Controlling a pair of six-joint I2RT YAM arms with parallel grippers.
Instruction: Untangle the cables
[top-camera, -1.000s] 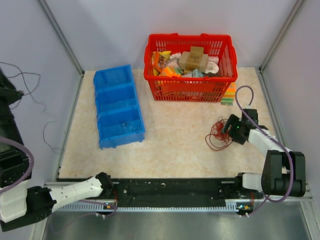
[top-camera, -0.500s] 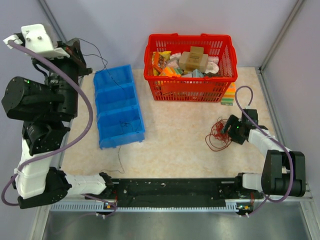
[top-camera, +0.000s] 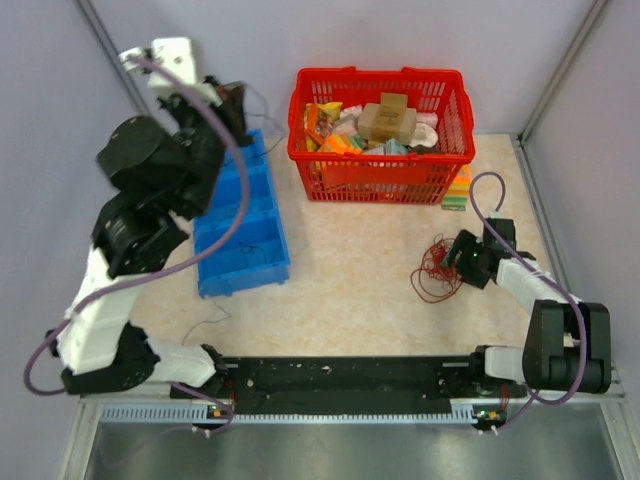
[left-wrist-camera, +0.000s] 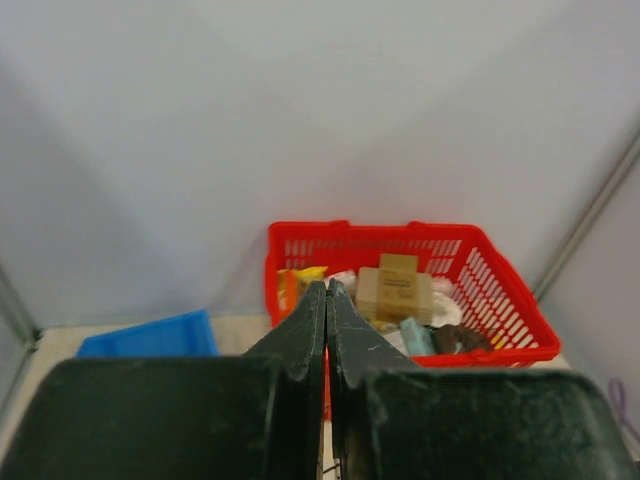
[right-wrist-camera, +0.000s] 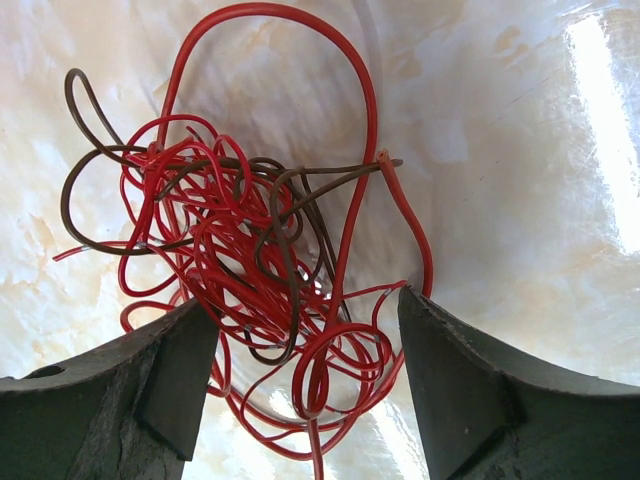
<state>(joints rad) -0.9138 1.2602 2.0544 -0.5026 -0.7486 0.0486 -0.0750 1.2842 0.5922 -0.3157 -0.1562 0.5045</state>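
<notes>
Cables (right-wrist-camera: 250, 260) like these look light, thin and floppy. I think they will bend and slip easily, so any pull should be slow. A good place to grab is the big red loop sticking out of the pile, or a loose end. They are red and dark brown, all loopy. They lie on the table (top-camera: 350, 280) at the right side.

The right gripper (right-wrist-camera: 300, 335) is wide open, with part of the pile between its fingers. The left gripper (left-wrist-camera: 326, 292) is high up, pinched tight together. I cannot tell if it holds anything.
</notes>
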